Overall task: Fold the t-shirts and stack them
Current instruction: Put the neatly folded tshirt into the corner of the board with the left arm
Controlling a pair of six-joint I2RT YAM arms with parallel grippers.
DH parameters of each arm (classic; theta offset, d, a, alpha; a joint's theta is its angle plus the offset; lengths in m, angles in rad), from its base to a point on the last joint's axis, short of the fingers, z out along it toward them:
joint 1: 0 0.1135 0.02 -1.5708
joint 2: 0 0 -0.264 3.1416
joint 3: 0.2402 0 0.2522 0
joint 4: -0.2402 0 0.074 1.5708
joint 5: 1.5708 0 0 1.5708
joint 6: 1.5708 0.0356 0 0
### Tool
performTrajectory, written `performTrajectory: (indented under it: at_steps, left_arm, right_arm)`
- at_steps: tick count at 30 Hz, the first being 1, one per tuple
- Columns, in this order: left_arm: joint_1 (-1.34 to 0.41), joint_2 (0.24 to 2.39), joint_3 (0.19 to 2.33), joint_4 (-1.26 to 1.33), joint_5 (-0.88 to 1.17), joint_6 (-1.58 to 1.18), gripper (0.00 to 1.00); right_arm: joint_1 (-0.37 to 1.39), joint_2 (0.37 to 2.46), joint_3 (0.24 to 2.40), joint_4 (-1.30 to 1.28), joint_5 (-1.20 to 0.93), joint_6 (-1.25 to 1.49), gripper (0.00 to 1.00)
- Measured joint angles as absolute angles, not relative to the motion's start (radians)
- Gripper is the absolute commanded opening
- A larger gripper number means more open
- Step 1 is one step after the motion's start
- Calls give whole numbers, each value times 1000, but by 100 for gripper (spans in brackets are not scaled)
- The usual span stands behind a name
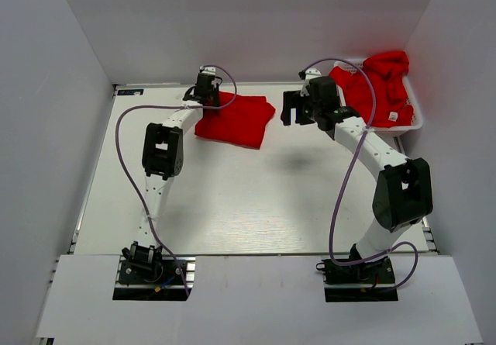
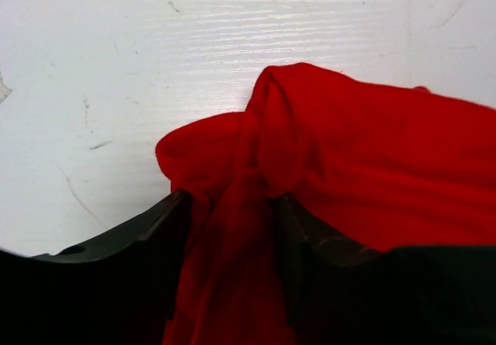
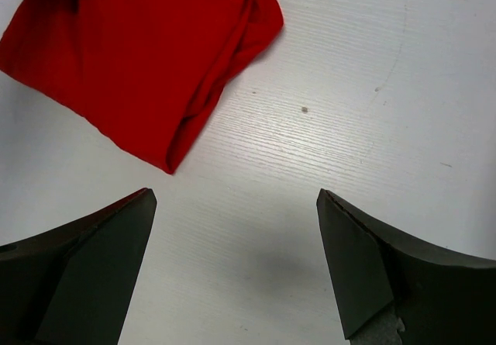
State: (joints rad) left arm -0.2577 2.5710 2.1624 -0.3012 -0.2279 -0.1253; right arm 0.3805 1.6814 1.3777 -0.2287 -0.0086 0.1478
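My left jaws are closing on a bunched-up bit of the folded red shirt point(image 1: 236, 120), at its far left edge. That shirt lies flat on the white bench point(image 1: 232, 198), near the back. My right jaws are spread wide with nothing in them, hanging over the bench just to the right of the shirt. More red shirts point(image 1: 376, 77) sit piled in the white basket point(image 1: 403, 129) in the back right corner.

Open tabletop point(image 1: 232, 198) centre and near; blocked far left by folded shirt point(image 1: 236, 119), far right by basket point(image 1: 391, 130) of shirts point(image 1: 380, 81).
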Motion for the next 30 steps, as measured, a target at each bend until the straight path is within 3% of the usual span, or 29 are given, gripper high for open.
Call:
performTrajectory:
  at_steps: [2,4,5,9,22,30]
  left_arm:
    - [-257,2555,2129,-282,-213,-149,36]
    - [-256,2544,2111,-274,-198,-171,29]
    - [-253,2536,2099,-271,-194,-178,19]
    - [-238,2479,2021,-265,-183,-178,0]
    - [-77,2381,1923,-292,-152,-40,0]
    - [61,2393,2025,-348,-147,9,0]
  right_arm:
    - [381,1681,1378,-234,4,147,90]
    - [380,1681,1378,-237,14,146,90]
    - [380,1680,1377,-237,19,146,90]
    - [380,1671,1369,-238,28,146,90]
    - [380,1661,1358,-241,35,146,90]
    - [380,1673,1386,-288,50,146,90]
